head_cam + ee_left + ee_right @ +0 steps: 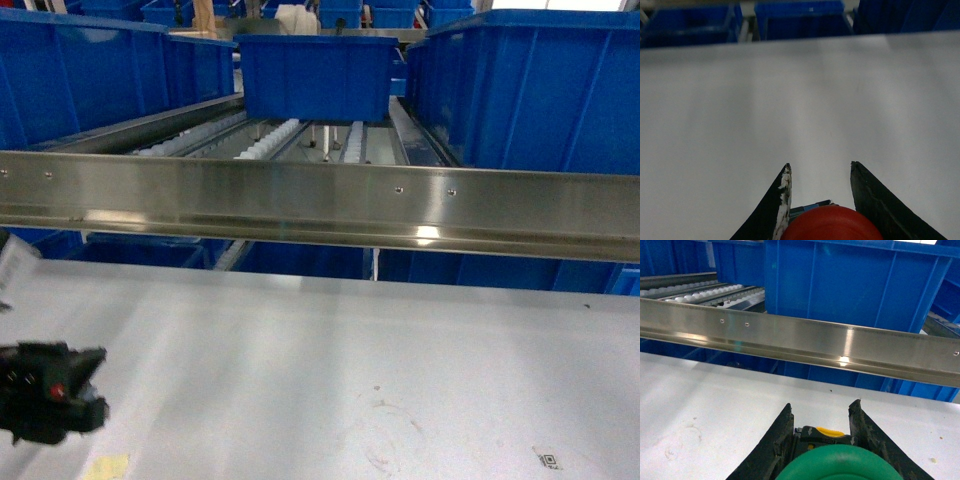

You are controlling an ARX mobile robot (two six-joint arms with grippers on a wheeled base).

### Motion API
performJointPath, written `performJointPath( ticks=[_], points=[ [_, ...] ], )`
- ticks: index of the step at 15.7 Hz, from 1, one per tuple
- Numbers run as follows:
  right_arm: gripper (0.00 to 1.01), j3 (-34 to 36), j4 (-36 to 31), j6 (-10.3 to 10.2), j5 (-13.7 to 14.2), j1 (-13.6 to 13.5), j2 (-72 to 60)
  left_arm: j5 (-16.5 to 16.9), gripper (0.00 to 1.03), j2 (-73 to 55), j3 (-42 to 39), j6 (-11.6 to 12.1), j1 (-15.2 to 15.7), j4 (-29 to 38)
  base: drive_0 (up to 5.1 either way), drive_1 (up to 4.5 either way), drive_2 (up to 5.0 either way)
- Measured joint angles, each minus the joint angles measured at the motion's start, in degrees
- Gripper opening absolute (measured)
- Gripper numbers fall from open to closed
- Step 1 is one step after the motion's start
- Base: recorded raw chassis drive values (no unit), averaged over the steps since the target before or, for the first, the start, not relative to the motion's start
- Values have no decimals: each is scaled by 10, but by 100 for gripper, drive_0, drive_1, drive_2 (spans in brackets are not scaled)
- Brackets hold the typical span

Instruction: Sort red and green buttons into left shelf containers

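The red button (830, 226) shows its mushroom cap at the bottom of the left wrist view. My left gripper (820, 164) is shut on it over the white table. In the head view this gripper (50, 395) is a dark shape low at the left, with a small red spot showing. In the right wrist view the green button (840, 466), with a dark and yellow body, sits between the fingers of my right gripper (822, 403), which is shut on it. The right gripper is out of the head view. The left shelf containers (80, 75) are deep blue bins behind the steel rail.
A steel rail (320, 205) runs across in front of the roller shelf. A smaller blue bin (315, 75) stands mid-shelf and a large one (530, 90) at the right. More blue bins (140, 255) sit below the rail. The white table (350, 380) has a yellow sticker (105, 467).
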State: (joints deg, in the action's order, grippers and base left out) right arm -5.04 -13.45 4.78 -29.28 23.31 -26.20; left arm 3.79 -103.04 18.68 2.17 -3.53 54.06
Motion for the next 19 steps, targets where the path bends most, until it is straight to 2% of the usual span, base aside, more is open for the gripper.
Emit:
performJointPath(
  ticks=[2, 4, 7, 8, 9, 11, 14, 19],
  points=[
    [29, 0, 0, 0, 0, 0, 0, 24, 31, 109, -17, 5, 14, -29, 0, 0, 0],
    [29, 0, 0, 0, 0, 0, 0, 28, 31, 270, -49, 2, 10, -113, 0, 0, 0],
    [29, 0, 0, 0, 0, 0, 0, -15, 31, 524, -73, -31, -28, -276, 0, 0, 0],
    [29, 0, 0, 0, 0, 0, 0, -48, 31, 635, -73, -60, -37, -351, 0, 0, 0],
    [29, 0, 0, 0, 0, 0, 0, -69, 31, 701, -81, -82, -30, -373, 0, 0, 0],
    [29, 0, 0, 0, 0, 0, 0, -74, 31, 718, -83, -95, -28, -370, 0, 0, 0],
    [29, 0, 0, 0, 0, 0, 0, -72, 31, 708, -85, -98, -28, -377, 0, 0, 0],
    [29, 0, 0, 0, 1, 0, -1, -72, 30, 709, -85, -99, -29, -377, -466, 194, 342]
  ],
)
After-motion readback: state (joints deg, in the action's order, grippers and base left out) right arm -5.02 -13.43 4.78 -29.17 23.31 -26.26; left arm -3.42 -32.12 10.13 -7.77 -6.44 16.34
